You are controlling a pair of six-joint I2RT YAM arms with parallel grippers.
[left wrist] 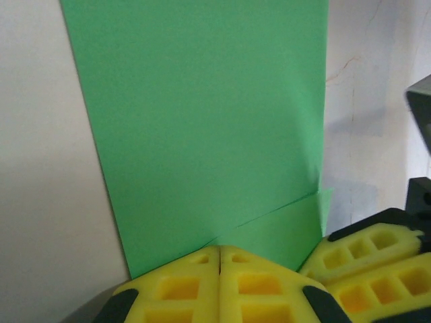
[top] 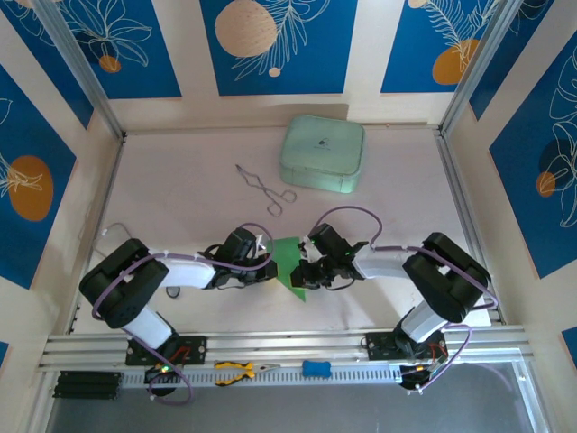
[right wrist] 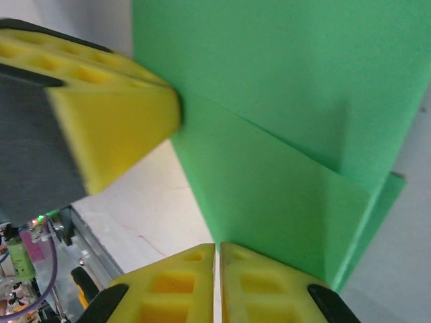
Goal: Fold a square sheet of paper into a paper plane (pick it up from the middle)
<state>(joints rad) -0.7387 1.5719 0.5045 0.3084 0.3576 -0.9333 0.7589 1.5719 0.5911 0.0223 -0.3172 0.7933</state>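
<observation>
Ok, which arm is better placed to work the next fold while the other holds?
Right, probably. The right gripper is at the free edge of the folded flap of the green paper, so it could carry that edge over. The left gripper is shut at the crease's end, a good anchor.

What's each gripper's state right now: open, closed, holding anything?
Left gripper: closed, pinching the near edge of the green paper sheet.
Right gripper: slightly open at an edge of the same sheet, holding nothing.
</observation>
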